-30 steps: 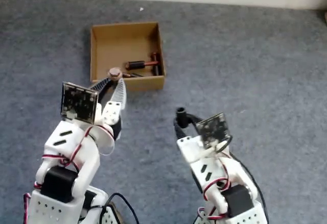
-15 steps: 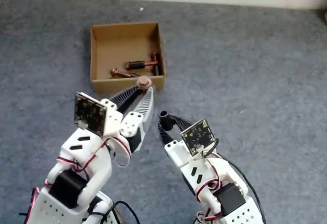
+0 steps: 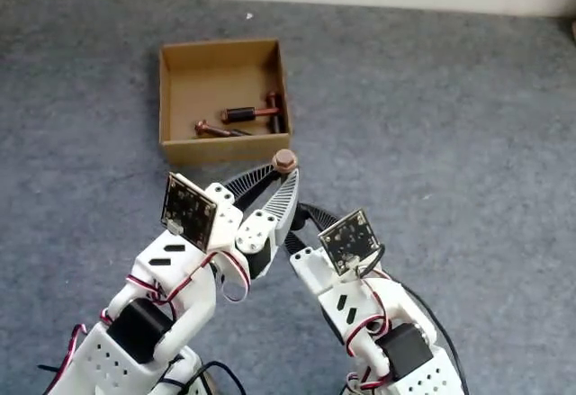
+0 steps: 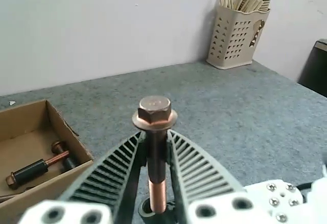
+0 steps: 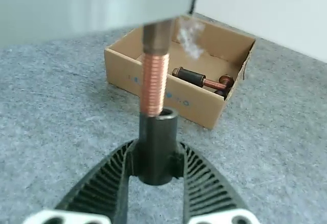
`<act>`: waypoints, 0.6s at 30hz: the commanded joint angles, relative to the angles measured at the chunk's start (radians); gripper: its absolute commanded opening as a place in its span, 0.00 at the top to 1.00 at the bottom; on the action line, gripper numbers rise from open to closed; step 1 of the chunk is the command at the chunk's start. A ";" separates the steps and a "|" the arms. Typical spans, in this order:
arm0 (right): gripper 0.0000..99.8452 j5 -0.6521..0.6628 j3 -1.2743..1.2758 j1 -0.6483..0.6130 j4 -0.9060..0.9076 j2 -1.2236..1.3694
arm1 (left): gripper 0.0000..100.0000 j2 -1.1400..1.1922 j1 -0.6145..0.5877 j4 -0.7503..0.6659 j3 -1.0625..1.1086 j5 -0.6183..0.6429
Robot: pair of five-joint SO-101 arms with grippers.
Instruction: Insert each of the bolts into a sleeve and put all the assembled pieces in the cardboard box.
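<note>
Pushing the bolt into the sleeve is the step going on, and it has only just begun. The left hand (image 4: pixel 155 134) is clamped on a copper bolt (image 4: pixel 154 113). The bolt stands upright, with its head poking out above the hand. Right under it, the right hand (image 5: pixel 157 155) is clamped on a black sleeve (image 5: pixel 157 132), with the open end facing up. The bolt's tip is at the mouth of the sleeve. It may be touching or a tiny bit inside; I cannot tell which. Most of the bolt is outside the sleeve.

Out past both hands, the cardboard box (image 3: pixel 220 149) sits on the grey worktop (image 3: pixel 450 143). At least two put-together pieces (image 3: pixel 245 113) lie inside it, so part of the job looks done.

What is left, I think, is to slide this bolt all the way down and then put the piece in the box.
</note>
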 commanded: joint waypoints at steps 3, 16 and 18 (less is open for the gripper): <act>0.99 0.008 -0.015 -0.012 -0.012 -0.018 | 0.99 -0.010 0.013 -0.034 0.001 0.006; 0.99 0.006 -0.059 -0.012 0.022 -0.018 | 0.99 -0.016 0.016 -0.034 0.041 0.002; 0.99 0.006 -0.059 -0.012 0.022 -0.018 | 0.99 -0.016 0.015 -0.034 0.041 0.002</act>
